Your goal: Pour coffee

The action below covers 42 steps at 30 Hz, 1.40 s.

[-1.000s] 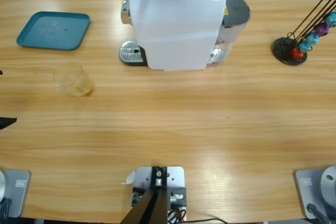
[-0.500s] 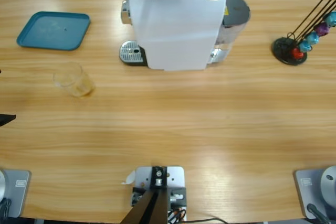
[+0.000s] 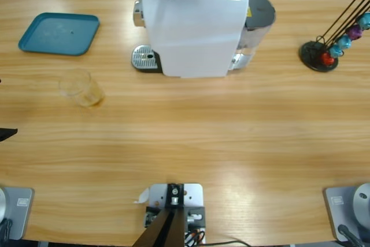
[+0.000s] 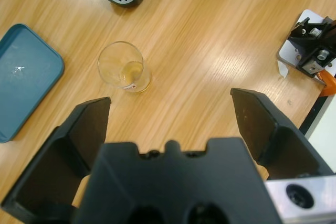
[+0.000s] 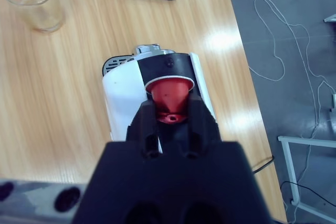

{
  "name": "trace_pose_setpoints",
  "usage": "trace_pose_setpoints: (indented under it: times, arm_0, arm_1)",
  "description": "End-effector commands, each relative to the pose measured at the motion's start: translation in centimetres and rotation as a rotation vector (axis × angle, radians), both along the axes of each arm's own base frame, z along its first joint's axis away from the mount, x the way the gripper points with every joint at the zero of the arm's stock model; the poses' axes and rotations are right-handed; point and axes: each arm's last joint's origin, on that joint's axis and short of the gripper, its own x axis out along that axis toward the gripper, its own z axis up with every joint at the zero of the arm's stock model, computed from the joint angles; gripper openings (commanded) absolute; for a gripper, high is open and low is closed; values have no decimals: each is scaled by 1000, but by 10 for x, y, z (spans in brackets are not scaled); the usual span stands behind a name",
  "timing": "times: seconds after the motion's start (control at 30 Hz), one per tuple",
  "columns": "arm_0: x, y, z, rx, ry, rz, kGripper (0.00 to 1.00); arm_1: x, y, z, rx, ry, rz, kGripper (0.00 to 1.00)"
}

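Left to right in the high view. Upper left: flat teal plastic tray [image 3: 58,33], nothing on it. Just below and right of it: small clear glass tumbler [image 3: 81,88] upright on the long wooden desk [image 3: 191,137], with a shallow layer of tan-brown coffee [image 4: 132,72] seen at its bottom in the left wrist view. The left gripper [image 4: 173,111] is seen mostly in its wrist view: fingers spread wide, nothing between them, held well above the desk with the tumbler ahead of them. It is not touching the glass.

Top middle: white box-shaped coffee machine [image 3: 193,27] with a round perforated metal drip grate [image 3: 144,59] at its lower left; no cup on the grate. The right gripper [image 5: 169,109] sits over the machine's top, fingers closed narrow on a red cone-shaped capsule [image 5: 169,98], held right at the black capsule slot [image 5: 168,69].

Far right: black wire capsule rack [image 3: 321,53] with a few coloured capsules, well apart from everything.

Step judged: capsule loading, brewing not started. Next move likely calls for the capsule to be seated squarely in the slot and released, then the tumbler to be gripped and set on the drip grate. Tumbler walls are slick; a centred, upright grasp is needed to avoid spilling.
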Motion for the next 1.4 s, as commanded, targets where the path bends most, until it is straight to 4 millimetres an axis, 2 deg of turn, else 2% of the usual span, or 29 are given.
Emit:
trace_pose_setpoints:
  times: [0.03, 0.2, 0.3, 0.33, 0.4, 0.47, 0.5, 0.6, 0.73, 0.8, 0.9, 0.97, 1.07, 1.13, 1.2, 1.3, 1.4]
  arm_0:
    - [-6, 7, -10, 21, 6, 20, 1000]
    - [-6, 7, -10, 21, 6, 20, 1000]
    - [-5, 7, -10, 20, 4, 21, 1000]
    - [-5, 7, -10, 21, 0, 24, 1000]
    - [-3, 6, -9, 23, -17, 34, 1000]
    - [-2, 6, -7, 20, -29, 40, 1000]
    - [-2, 6, -6, 18, -34, 43, 996]
    - [-2, 6, -3, 6, -39, 48, 991]
    - [-3, 7, 1, -21, -37, 65, 988]
    - [-5, 8, 4, -32, -47, 70, 987]
    - [-7, 11, 6, -50, -52, 80, 983]
    - [-9, 13, 10, -64, -69, 86, 982]
    - [-12, 16, 21, -94, -106, 89, 982]
    - [-10, 14, 21, -86, -100, 85, 988]
    - [-7, 11, 18, -61, -83, 80, 996]
    - [-9, 13, 19, -46, -111, 70, 1000]
    - [-7, 12, 17, -27, -113, 59, 1000]
  arm_1:
    - [7, 2, -15, -31, -12, -69, 943]
    - [-3, 0, 2, 7, -37, -49, 961]
    - [-23, 2, 20, 57, -49, -3, 853]
    - [-34, 3, 27, 84, -46, 5, 768]
    - [-57, 4, 41, 140, 0, -5, 374]
    - [-73, -2, 49, 203, 107, -92, 31]
    - [-80, -8, 51, 211, 125, -132, 0]
    - [-101, -36, 60, 301, 177, -234, 0]
    - [-124, -83, 42, 371, 287, -623, 0]
    - [-136, -102, 33, 437, 345, -695, 0]
    - [-144, -116, 33, 497, 371, -757, 0]
    - [-139, -121, 36, 559, 366, -801, 0]
    - [-103, -125, 48, 704, 314, -880, 0]
    - [-64, -110, 48, 708, 309, -927, 0]
    - [-41, -92, 44, 692, 310, -944, 0]
    - [-24, -78, 33, 674, 300, -985, 0]
    - [-19, -72, 33, 697, 308, -983, 0]
